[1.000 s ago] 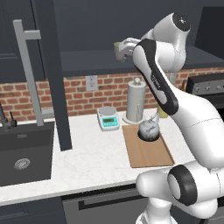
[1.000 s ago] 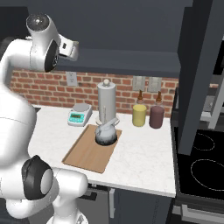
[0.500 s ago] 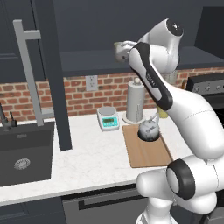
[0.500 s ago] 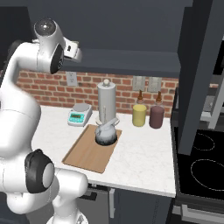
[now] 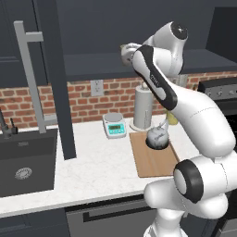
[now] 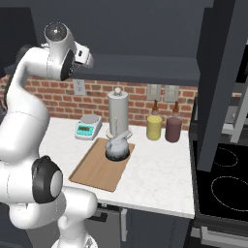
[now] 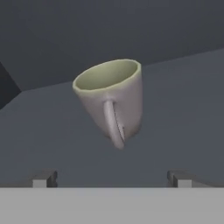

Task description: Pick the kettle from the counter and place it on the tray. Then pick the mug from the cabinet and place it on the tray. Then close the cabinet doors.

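Reaching into the cabinet (image 5: 139, 28), the pincer (image 7: 111, 177) is released, its fingertips (image 7: 43, 178) wide apart in front of the mug (image 7: 113, 99), which stands on the shelf (image 7: 183, 109). On the tabletop (image 6: 160, 174) below, the kettle (image 6: 117, 147) sits on the tray (image 6: 97, 169).

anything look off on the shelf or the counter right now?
In the hand view the mug looks tilted against the cabinet shelf, handle toward the camera, but that view rolls with the hand, so I can't tell if it really leans. The gripper is open, short of it. The kettle sits upright on the tray; no spill.
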Robot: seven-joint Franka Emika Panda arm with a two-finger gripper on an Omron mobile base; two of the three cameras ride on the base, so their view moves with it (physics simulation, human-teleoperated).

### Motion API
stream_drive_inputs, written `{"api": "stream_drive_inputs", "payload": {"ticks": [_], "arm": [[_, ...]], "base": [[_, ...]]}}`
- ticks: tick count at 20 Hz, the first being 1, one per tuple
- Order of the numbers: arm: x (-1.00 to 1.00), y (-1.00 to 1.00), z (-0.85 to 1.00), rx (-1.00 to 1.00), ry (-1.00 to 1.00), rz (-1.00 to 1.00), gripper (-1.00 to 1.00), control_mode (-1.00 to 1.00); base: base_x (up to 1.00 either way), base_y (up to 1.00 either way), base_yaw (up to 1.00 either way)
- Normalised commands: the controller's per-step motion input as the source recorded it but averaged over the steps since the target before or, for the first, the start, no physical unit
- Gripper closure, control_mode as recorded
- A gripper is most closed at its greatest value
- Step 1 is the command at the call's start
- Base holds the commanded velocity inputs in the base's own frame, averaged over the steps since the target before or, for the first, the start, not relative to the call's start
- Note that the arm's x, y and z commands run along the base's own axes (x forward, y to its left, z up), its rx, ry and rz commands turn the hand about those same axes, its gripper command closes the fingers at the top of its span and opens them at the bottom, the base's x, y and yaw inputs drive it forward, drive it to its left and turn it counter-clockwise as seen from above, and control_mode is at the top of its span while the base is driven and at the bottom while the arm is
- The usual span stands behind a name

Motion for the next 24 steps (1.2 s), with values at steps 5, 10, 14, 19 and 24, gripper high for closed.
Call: {"api": "stream_drive_inputs", "payload": {"ticks": [5,10,14,19,24], "arm": [[0.29,0.0,0.0,0.0,0.0,0.0,-1.0,-1.0],[0.28,0.0,0.0,0.0,0.0,0.0,-1.0,-1.0],[0.26,0.0,0.0,0.0,0.0,0.0,-1.0,-1.0],[0.19,0.0,-0.01,0.0,0.0,0.0,-1.0,-1.0],[0.04,0.0,-0.02,0.0,0.0,0.0,1.0,-1.0]], "base": [[0.0,0.0,0.0],[0.0,0.0,0.0],[0.0,0.0,0.0],[0.0,0.0,0.0],[0.0,0.0,0.0]]}}
